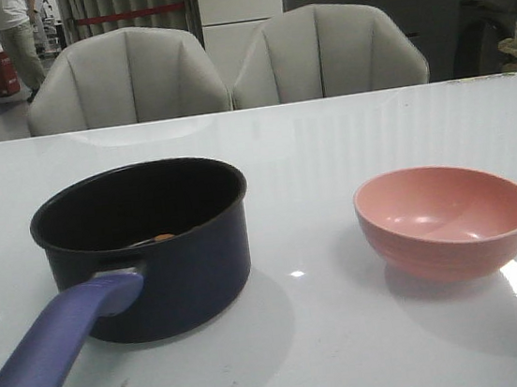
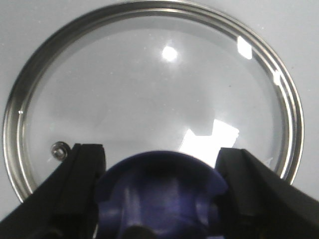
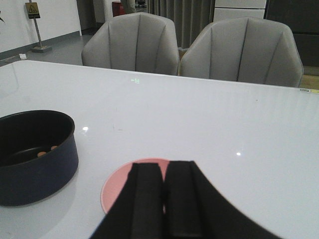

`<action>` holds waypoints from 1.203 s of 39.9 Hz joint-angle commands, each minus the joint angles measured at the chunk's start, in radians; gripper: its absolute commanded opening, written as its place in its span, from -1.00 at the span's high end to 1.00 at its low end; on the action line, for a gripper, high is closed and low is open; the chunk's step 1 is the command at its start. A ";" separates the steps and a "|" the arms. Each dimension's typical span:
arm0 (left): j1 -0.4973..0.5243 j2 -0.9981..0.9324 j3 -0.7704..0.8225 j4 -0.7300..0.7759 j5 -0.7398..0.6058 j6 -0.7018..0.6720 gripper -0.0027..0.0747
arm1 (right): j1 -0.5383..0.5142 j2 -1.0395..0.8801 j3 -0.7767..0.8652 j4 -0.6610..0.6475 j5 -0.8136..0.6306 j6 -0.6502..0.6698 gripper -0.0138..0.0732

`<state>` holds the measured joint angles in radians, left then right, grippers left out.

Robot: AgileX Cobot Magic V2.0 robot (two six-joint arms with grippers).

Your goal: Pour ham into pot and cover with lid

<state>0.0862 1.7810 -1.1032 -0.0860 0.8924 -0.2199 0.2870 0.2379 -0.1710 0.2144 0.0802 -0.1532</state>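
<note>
Meanwhile, the left gripper (image 2: 162,191) is straddling the lid's (image 2: 149,89) blue knob (image 2: 159,194), fingers spread on either side; whether they touch it cannot be told. The right gripper (image 3: 163,199) is held clenched and nearly level, back from the pink bowl (image 1: 447,219). Ham (image 1: 163,236) is lying inside the uncovered pot (image 1: 152,249) on the table (image 1: 327,138).

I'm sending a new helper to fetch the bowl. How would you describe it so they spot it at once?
On the white table, in front of the two grey chairs, two round vessels stand apart. The bowl is the one toward the robot's right. Unlike the dark navy pot with its long purple-blue handle, it is pink, shallow, handleless and empty.
</note>
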 commanded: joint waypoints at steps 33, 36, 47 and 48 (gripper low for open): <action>-0.006 -0.089 -0.195 -0.081 0.126 0.127 0.64 | 0.001 0.009 -0.027 -0.003 -0.073 -0.007 0.36; -0.006 -0.100 -0.204 -0.118 0.131 0.156 0.64 | 0.001 0.009 -0.027 -0.003 -0.073 -0.007 0.36; -0.080 -0.135 -0.322 -0.178 0.203 0.231 0.64 | 0.001 0.009 -0.027 -0.003 -0.074 -0.007 0.36; -0.092 -0.135 -0.338 -0.178 0.212 0.232 0.64 | 0.001 0.009 -0.027 -0.003 -0.074 -0.007 0.36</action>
<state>0.0346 1.7094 -1.3601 -0.2193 1.0871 0.0000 0.2870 0.2379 -0.1710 0.2144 0.0802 -0.1532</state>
